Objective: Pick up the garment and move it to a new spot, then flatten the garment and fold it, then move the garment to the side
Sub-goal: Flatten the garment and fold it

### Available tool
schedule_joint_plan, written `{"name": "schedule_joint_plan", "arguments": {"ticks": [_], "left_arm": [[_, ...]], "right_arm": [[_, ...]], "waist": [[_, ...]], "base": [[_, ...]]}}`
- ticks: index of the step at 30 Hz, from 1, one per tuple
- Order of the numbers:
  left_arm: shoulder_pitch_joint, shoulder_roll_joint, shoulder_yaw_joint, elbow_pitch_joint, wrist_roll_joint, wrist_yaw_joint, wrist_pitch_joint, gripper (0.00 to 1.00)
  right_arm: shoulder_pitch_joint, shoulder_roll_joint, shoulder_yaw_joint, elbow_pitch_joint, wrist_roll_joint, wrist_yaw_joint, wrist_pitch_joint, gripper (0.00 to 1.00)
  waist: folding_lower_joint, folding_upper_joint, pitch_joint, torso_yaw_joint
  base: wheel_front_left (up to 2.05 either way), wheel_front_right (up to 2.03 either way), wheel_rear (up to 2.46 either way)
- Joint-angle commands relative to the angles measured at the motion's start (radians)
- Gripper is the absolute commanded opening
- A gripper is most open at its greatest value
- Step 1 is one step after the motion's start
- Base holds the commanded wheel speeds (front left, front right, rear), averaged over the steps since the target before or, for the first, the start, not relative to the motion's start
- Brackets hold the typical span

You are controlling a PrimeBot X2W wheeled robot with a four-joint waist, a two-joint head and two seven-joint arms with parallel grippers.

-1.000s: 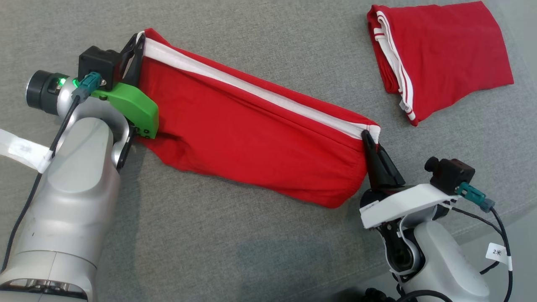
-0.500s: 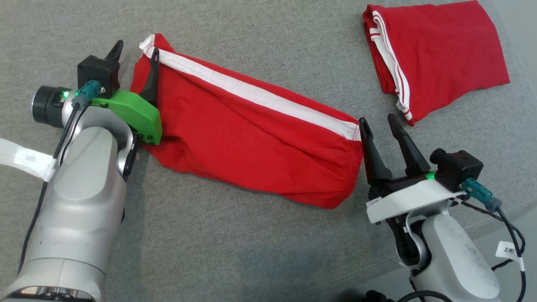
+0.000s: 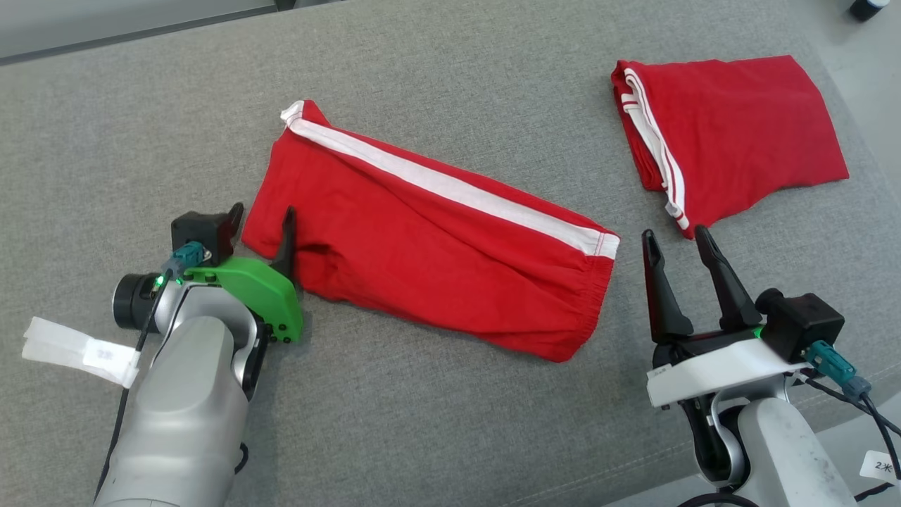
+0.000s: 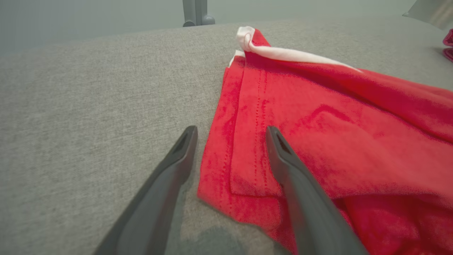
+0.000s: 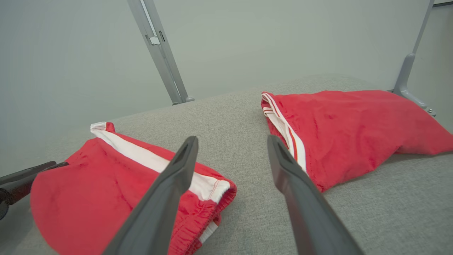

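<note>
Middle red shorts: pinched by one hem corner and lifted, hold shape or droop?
Likely droops: the shorts lie limp and creased on the grey cover, so the rest would probably hang. Probably light; the fabric looks thin, its white-striped corner curled. Pushed, they would likely bunch rather than slide on that textured weave.

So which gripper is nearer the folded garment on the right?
Right. The right gripper sits open just short of the folded garment, one fingertip near its corner; the left gripper is far off, straddling the left edge of the other garment.
</note>
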Motion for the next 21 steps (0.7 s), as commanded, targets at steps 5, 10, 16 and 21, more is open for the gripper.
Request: {"name": "schedule_joint_plan", "arguments": {"ticks": [5,10,16,21], "left_arm": [[0.010,-0.003,0.006,0.089,-0.021,0.007,0.003,1.00],[0.011,-0.006,-0.003,0.145,-0.023,0.002,0.003,0.00],[0.051,0.000,0.030,0.070,-0.046,0.011,0.002,0.00],[0.166,-0.020,0.086,-0.060,-0.075,0.027,0.001,0.00]], "right_arm": [[0.002,-0.003,0.008,0.000,-0.006,-0.001,-0.001,1.00],[0.006,-0.003,0.004,0.000,-0.001,-0.001,-0.001,1.00],[0.027,-0.003,-0.007,0.010,0.000,-0.001,-0.001,1.00],[0.054,-0.003,-0.020,0.023,-0.006,-0.001,-0.001,1.00]], "waist": [[0.0000,0.0001,-0.008,-0.013],[0.0000,0.0001,-0.017,-0.019],[0.0000,0.0001,-0.056,-0.004],[0.0000,0.0001,-0.122,0.050]], "base": [[0.00,0.00,0.00],[0.00,0.00,0.00],[0.00,0.00,0.00],[0.00,0.00,0.00]]}}
